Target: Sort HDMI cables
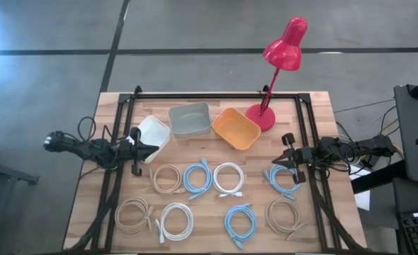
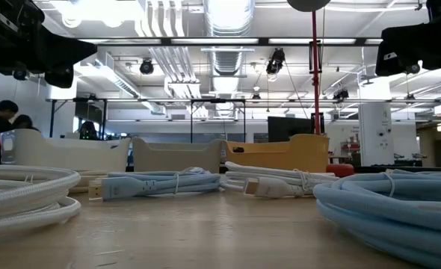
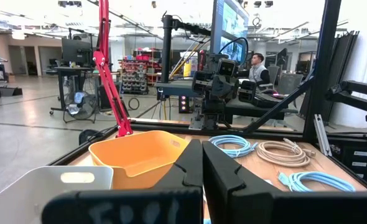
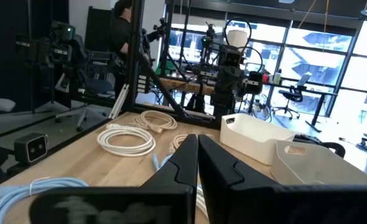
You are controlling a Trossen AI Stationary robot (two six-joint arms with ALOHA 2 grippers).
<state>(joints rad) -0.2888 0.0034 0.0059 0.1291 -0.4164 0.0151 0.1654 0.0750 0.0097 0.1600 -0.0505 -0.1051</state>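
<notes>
we find the left gripper (image 1: 139,150) clenched empty beside the white bin (image 1: 152,137). the grey bin (image 1: 190,120) and orange bin (image 1: 236,128) hold nothing we can see. the hdmi cables (image 1: 211,178) all lie unsorted on the table (image 1: 209,237). the right gripper (image 1: 283,160) is clenched, empty. we judge sorting not begun.

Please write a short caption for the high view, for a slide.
Eight coiled HDMI cables lie before three bins while the left gripper and right gripper wait, shut, at the table's sides.
</notes>
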